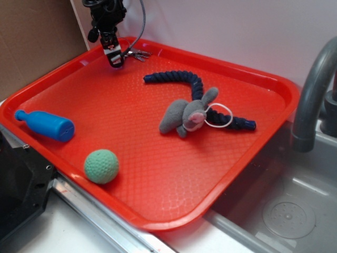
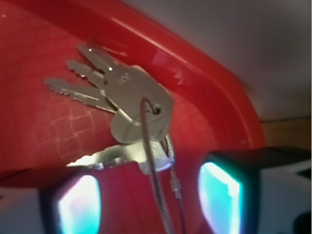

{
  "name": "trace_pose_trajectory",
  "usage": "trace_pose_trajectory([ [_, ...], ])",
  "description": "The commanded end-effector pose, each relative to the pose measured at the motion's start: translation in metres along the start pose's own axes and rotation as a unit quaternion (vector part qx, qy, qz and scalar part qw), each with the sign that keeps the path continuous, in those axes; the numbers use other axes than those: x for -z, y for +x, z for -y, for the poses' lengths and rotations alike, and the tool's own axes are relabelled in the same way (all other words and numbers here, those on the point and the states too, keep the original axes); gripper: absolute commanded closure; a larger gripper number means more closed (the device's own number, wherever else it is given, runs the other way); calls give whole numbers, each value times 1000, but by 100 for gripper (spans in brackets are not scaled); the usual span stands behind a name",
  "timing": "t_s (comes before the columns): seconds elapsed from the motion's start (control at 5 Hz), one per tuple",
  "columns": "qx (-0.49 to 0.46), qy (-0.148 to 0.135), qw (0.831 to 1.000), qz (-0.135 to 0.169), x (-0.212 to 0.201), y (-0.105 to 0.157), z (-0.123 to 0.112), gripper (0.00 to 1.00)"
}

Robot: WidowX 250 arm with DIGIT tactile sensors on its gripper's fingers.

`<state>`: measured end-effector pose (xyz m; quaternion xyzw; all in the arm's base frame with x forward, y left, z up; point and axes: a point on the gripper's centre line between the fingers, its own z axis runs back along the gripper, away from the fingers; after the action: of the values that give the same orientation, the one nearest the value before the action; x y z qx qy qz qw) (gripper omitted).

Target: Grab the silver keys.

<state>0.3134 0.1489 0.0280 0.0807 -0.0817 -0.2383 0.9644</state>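
Note:
The silver keys [image 1: 136, 53] lie fanned out on the red tray [image 1: 158, 174] by its far rim, just right of my gripper [image 1: 115, 57]. In the wrist view the keys [image 2: 129, 95] fill the middle, their blades pointing left, close against the tray's rim [image 2: 195, 63]. Their thin wire ring [image 2: 155, 190] runs down between my two fingers. My gripper [image 2: 151, 204] is open, its fingers standing wide apart on either side of the ring, with the key heads just ahead of the fingertips. Nothing is pinched.
On the tray lie a grey plush toy [image 1: 185, 116] with a white loop, a dark blue rope [image 1: 181, 79], a green ball [image 1: 101, 166] and a blue bottle [image 1: 46, 125]. A grey tap [image 1: 310, 95] and a sink stand to the right.

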Motion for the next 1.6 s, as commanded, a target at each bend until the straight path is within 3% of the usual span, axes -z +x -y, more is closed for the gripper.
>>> trace_pose_trajectory([
  [0.0,3,19,1000,13,-10,11,-2,100],
  [1.0,-6,5,1000,17,-12,10,5,100],
  [1.4,-33,-16,999,17,-41,-3,21,100],
])
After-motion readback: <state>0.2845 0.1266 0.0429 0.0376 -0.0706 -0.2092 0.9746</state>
